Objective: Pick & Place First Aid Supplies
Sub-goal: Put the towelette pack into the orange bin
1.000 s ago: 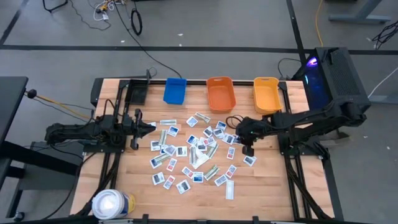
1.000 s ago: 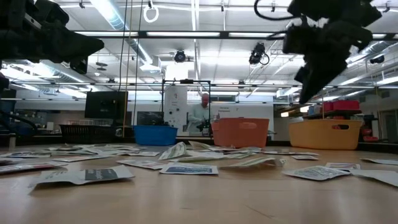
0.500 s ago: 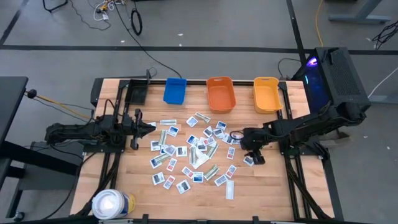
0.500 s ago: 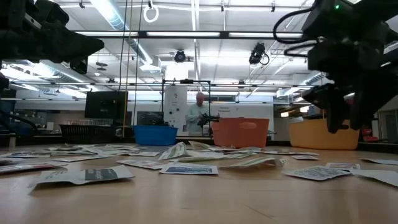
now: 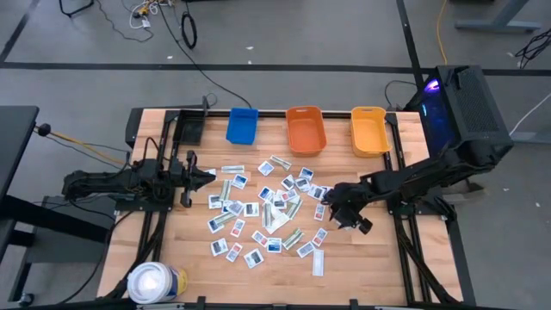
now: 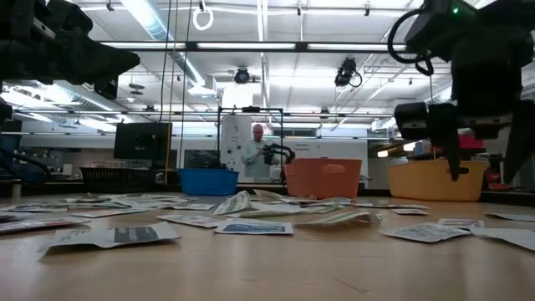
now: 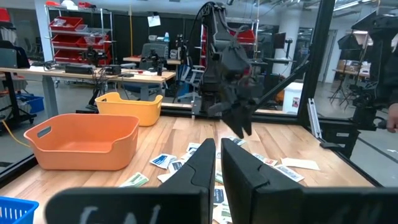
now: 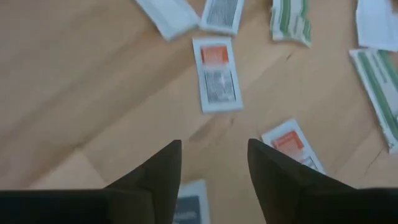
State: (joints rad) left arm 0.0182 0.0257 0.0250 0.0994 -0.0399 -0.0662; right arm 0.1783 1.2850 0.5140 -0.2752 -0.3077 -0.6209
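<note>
The first aid supplies [image 5: 267, 207] are small flat packets that lie scattered flat on the middle of the wooden table. My right gripper [image 5: 343, 215] hangs open at the right edge of the scatter, pointing steeply down, a little above the wood. In the right wrist view its fingers [image 8: 214, 163] straddle bare wood. Beyond them lies an orange-printed packet [image 8: 216, 74], beside them another [image 8: 291, 146], and under them a grey-printed one [image 8: 189, 208]. My left gripper [image 5: 207, 175] waits shut and level at the table's left, above the packets.
Four bins stand along the far edge: black, blue [image 5: 243, 125], orange [image 5: 306, 129] and yellow [image 5: 368, 131]. A large tub with a white lid [image 5: 155, 282] stands at the near left corner. Bare wood lies near the front edge and right of the scatter. A person [image 6: 255, 150] stands in the room beyond.
My right gripper has come down toward the table and a little toward its near edge. It has rolled about its own axis, tipped to point steeply down, and opened. The packets lie as before.
</note>
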